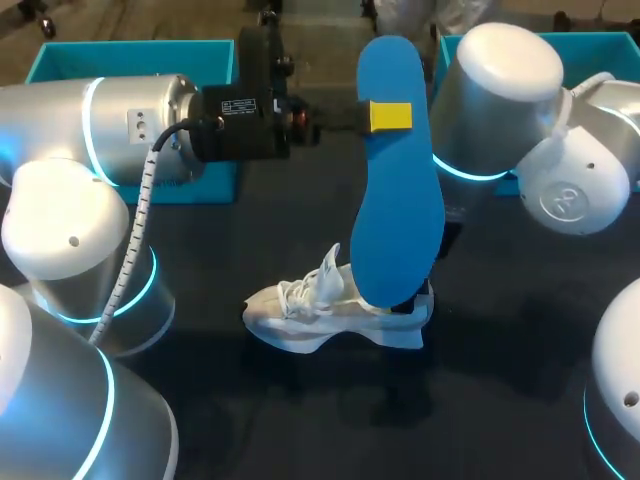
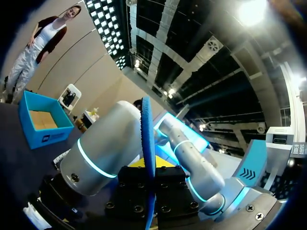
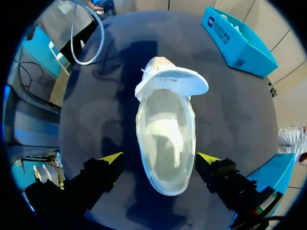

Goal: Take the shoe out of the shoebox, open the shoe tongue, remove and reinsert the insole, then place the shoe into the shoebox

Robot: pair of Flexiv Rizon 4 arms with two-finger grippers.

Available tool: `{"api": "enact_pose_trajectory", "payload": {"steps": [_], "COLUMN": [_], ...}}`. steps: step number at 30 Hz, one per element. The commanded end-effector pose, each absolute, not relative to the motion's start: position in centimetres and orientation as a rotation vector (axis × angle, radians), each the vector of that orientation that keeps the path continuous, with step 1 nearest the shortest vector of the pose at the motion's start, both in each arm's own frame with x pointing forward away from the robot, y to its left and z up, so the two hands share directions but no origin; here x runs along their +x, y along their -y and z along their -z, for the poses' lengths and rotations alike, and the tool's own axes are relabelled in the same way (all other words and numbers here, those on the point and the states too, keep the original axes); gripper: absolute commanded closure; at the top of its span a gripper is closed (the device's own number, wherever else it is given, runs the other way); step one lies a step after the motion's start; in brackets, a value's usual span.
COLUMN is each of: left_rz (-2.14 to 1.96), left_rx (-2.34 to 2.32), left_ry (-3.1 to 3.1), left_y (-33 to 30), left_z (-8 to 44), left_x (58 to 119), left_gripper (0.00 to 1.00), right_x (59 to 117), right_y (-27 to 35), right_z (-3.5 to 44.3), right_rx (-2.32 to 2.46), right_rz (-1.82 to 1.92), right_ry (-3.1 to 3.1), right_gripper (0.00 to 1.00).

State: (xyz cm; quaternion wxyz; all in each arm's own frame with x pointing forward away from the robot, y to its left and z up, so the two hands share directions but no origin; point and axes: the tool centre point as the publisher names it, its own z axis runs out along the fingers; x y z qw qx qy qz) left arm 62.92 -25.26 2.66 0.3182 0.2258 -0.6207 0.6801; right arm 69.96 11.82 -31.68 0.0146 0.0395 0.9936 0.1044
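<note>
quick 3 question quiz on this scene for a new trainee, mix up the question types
1. True or false: the blue insole is lying inside the white shoe.
2. Multiple choice: what is the left pincer doing?
A) hanging open with nothing in it
B) shut on the insole, holding it up above the shoe
C) gripping the shoe's laces
3. Fill in: in the right wrist view, the right pincer is ____, with one finger on each side of the shoe's heel end.

Key: 1 false; 2 B; 3 open
</note>
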Motion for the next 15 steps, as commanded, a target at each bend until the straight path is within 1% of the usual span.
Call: {"api": "enact_pose_trajectory", "payload": {"steps": [1,10,15], "left_rz": [-1.795,-1.795,-1.795], "left_rx": [0.595,0.595,0.595], "left_ry": [1.628,1.628,1.628], "left_y": [25.3,25.3,25.3], "left_z": [-2.5,-2.5,-2.5], "left_x": [62.8,62.8,62.8], "left_gripper": [1.00,1.00,1.00], "right_x": [69.8,69.8,70.0], "right_y": [-11.7,-11.7,-11.8], "right_z": [31.8,31.8,30.4], "right_rx": [0.123,0.123,0.163], "right_rz": [-0.329,-0.329,-0.290], "right_ry": [-3.090,-3.090,-3.082], "right_gripper": [0.00,0.00,0.00]}}
